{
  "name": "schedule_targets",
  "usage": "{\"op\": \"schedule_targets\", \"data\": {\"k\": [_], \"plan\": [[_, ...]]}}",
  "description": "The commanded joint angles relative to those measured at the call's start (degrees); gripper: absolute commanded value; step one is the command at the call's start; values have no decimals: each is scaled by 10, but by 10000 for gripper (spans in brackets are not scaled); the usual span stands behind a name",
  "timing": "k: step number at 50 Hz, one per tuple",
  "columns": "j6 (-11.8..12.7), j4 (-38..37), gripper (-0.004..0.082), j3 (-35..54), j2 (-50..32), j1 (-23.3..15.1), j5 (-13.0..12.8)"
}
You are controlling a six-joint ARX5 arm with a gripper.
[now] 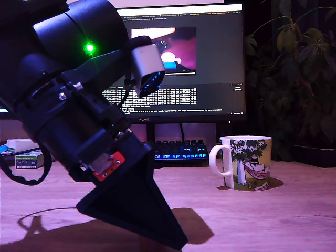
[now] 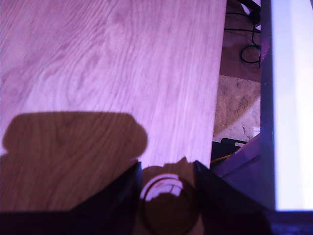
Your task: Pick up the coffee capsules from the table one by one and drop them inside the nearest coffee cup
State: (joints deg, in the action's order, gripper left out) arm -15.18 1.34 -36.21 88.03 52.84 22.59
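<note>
One capsule point(image 2: 168, 203) sits between the gripper point(image 2: 166, 196) fingers; whether they clamp it, you cannot tell. Confirm grip, lift straight, carry over the mug point(image 1: 247, 163).

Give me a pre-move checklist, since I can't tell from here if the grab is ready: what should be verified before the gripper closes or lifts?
1. Capsule between the fingers: ok, the wrist view shows it sitting in the gap.
2. Fingers firmly pinching the capsule: cannot tell, contact is in shadow.
3. Gripper low at the table: ok, its tip is close above its own shadow.
4. Coffee cup upright: ok, it stands to the exterior view's right, apart from the arm.
5. Cup empty enough to take a capsule: cannot tell, its inside is hidden.
6. Other capsules left on the table: cannot tell, none are seen.
</note>
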Motion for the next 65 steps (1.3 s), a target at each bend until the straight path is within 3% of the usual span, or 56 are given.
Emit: {"op": "schedule_targets", "data": {"k": [1,26,36,61,65], "plan": [[7,-14,272,4,-3,-6,-4],[8,-35,279,4,-4,-7,-5],[8,-47,482,7,-4,-7,-5],[19,-118,483,81,-50,-10,-12],[30,-124,483,92,-56,-14,-12]]}}
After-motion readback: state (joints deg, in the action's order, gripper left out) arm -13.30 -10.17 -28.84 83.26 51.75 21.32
